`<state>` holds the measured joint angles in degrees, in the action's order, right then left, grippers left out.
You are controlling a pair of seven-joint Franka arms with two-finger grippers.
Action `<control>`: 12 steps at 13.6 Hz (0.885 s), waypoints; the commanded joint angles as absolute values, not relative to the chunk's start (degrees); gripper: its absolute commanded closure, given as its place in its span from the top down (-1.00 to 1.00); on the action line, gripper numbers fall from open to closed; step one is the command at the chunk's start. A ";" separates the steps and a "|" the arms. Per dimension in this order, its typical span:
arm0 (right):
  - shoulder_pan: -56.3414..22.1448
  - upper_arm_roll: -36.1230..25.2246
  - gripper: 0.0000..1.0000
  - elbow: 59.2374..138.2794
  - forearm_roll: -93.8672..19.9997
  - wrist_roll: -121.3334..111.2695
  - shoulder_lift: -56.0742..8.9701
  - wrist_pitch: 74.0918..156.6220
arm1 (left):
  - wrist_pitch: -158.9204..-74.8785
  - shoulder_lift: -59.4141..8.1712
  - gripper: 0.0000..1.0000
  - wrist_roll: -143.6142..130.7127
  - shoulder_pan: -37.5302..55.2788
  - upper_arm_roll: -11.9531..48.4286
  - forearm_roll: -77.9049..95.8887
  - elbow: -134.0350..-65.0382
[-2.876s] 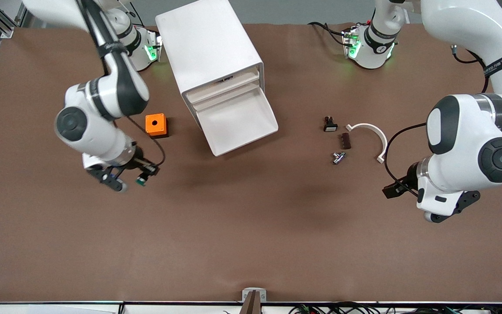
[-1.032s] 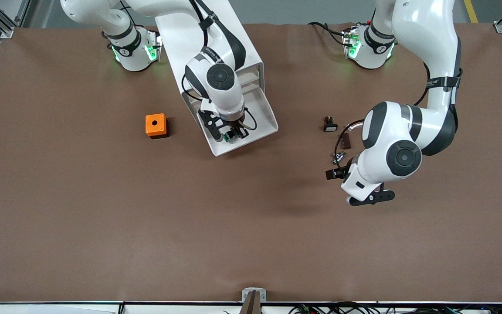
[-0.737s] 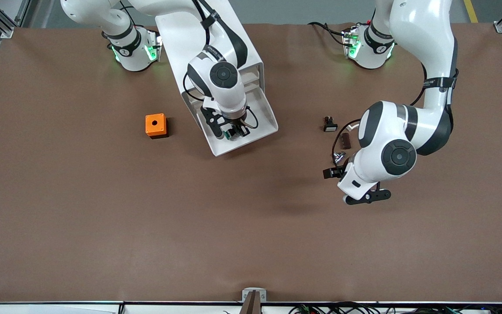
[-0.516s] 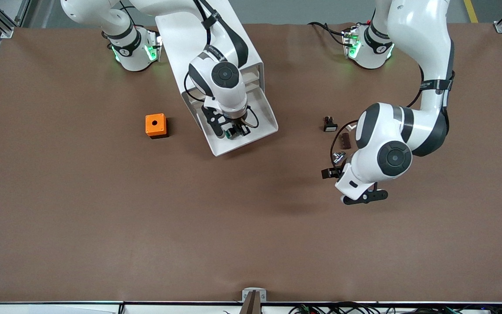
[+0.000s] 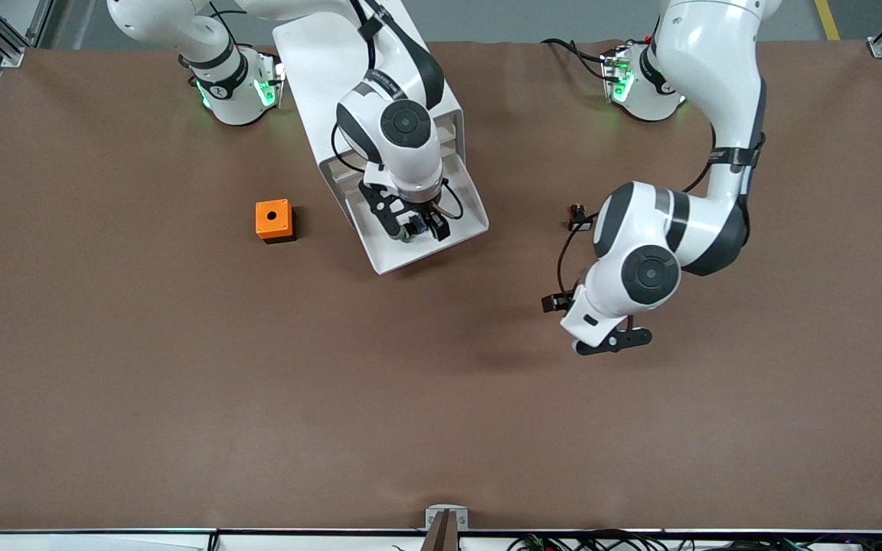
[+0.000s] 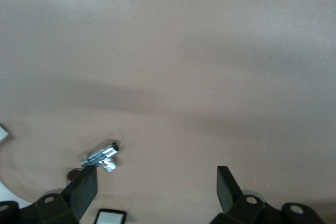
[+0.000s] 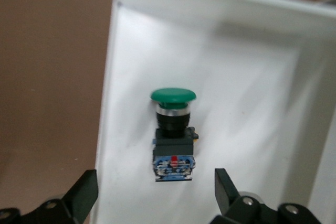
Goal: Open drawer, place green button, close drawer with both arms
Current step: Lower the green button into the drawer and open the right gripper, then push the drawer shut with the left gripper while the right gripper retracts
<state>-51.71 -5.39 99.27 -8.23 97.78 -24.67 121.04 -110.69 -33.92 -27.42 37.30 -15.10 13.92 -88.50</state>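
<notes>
Brown table (image 5: 181,398) under white drawer (image 5: 468,200)

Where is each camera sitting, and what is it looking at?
Front view: high up across the table, facing the robots; it sees both arms, the open drawer, the orange box and the left gripper over bare table.
Left wrist view: on the left arm's wrist, looking down at the table and a small metal part; its open jaws show.
Right wrist view: on the right arm's wrist, looking down at the button lying in the drawer; the right gripper is open.
Shared: front and right wrist views both show the drawer.
</notes>
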 commanded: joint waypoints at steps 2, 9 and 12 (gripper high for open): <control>-41.51 -5.10 1.00 86.25 -9.05 77.06 -24.00 106.56 | -115.56 -36.82 0.99 -31.02 39.81 -14.68 18.79 -88.24; -17.87 -5.27 1.00 81.05 -8.44 35.82 -22.41 96.87 | -119.86 -41.22 0.99 -43.49 48.95 -13.37 21.96 -86.13; -8.82 -5.27 1.00 78.06 -5.81 19.40 -21.28 91.51 | -121.46 -41.40 0.99 -46.49 49.48 -9.16 24.17 -86.13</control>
